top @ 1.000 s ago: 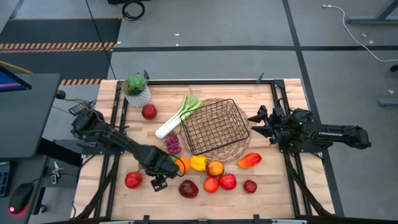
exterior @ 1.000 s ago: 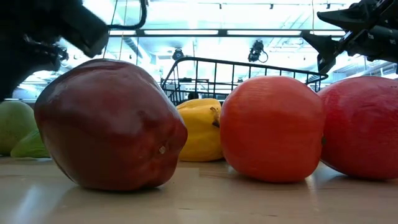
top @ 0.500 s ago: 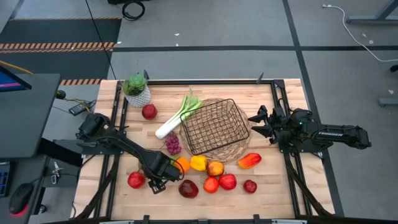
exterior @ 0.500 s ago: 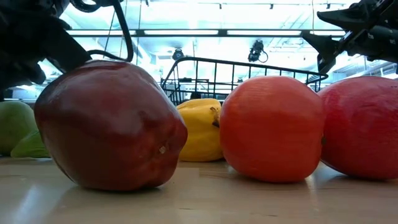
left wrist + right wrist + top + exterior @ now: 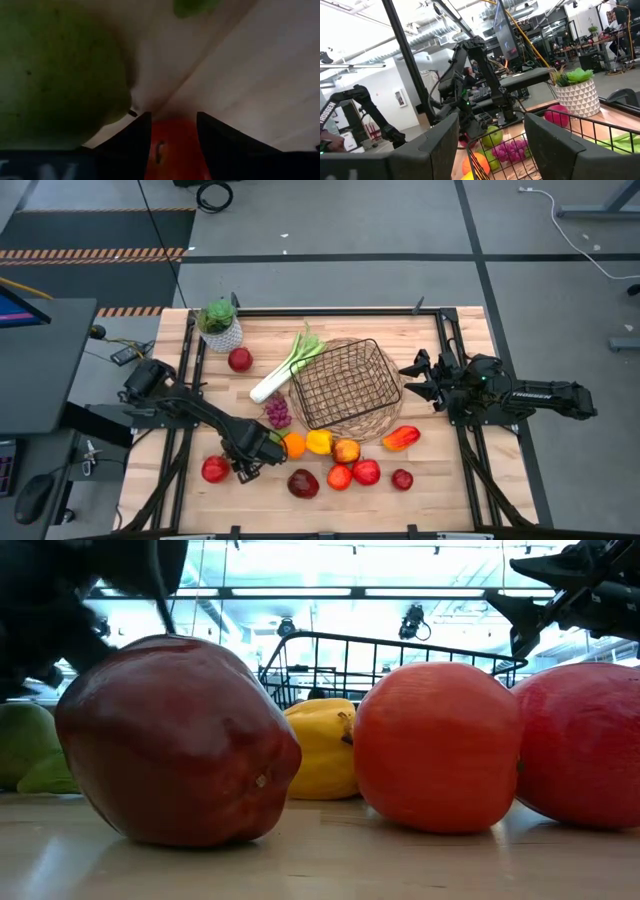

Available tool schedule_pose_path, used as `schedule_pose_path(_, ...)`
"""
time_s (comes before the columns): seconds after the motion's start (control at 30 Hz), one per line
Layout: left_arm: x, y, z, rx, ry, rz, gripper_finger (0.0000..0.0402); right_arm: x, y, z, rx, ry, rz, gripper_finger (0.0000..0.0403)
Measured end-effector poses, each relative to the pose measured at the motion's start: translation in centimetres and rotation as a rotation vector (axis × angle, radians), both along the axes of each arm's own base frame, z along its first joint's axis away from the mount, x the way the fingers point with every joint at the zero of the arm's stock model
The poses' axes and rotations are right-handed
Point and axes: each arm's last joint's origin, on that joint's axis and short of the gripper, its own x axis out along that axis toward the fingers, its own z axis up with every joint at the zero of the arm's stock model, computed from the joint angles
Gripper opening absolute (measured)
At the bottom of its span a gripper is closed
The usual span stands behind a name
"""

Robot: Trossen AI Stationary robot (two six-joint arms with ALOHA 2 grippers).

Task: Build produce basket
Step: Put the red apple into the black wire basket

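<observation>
Two dark fingers point(image 5: 137, 145) of the left gripper point(image 5: 250, 463) stand apart, released, with a red apple point(image 5: 172, 150) showing in the gap between them and a green pear point(image 5: 55, 75) close alongside; neither finger is seen pressing on either fruit. In the high view this gripper sits low over the near-left part of the table point(image 5: 440, 480), between a red apple point(image 5: 215, 469) on its outer side and an orange point(image 5: 294, 444) on its inner side. Beyond the orange lies a row of produce: a yellow pepper point(image 5: 319, 442), a peach-coloured fruit point(image 5: 347, 450), a dark red apple point(image 5: 303, 483), two more red fruits point(image 5: 353, 474), a small dark red one point(image 5: 402, 478) and a red-orange pepper point(image 5: 400, 437).

Further from the left fingers, purple grapes point(image 5: 277, 411) lie beside the basket point(image 5: 345, 385), which stands at table centre holding no produce. A leek point(image 5: 285, 367) rests against its far-left edge, a red apple point(image 5: 240, 359) lies beyond, and a potted plant point(image 5: 220, 325) stands at the far-left corner.

The right gripper point(image 5: 412, 380) waits just beside the basket's right edge, raised, its fingers point(image 5: 555, 140) spread and holding nothing
</observation>
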Motion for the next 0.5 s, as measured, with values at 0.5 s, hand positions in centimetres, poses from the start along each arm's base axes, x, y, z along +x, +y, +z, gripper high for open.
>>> schedule_pose_path(0.5, -2.4, 1.8, 1.1, 0.004, -0.095, 0.164, 0.0142, 0.0, 0.0, 0.0, 0.000, 0.000, 0.000, 0.0231)
